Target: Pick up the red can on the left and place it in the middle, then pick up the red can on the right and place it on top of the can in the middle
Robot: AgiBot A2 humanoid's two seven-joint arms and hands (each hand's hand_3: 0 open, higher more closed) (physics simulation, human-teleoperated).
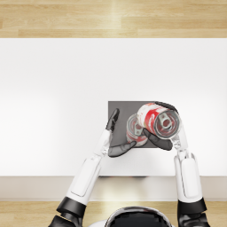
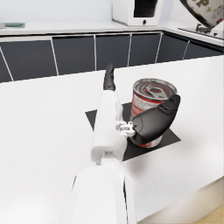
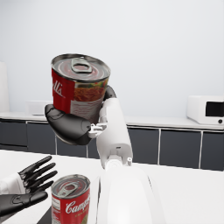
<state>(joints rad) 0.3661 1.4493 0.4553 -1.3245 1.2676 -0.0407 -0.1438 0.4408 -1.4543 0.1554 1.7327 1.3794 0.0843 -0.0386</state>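
R hand (image 3: 74, 124) grips raised can (image 3: 80, 85), up in air above & just right of mat (image 1: 119, 111). Middle can (image 1: 136, 129) upright on mat, on white table (image 1: 53, 88). L hand (image 1: 116, 135) spread, empty, just beside middle can.

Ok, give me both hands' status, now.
Left hand: open, fingers spread beside the can on the mat, not gripping it.
Right hand: holding the raised can.
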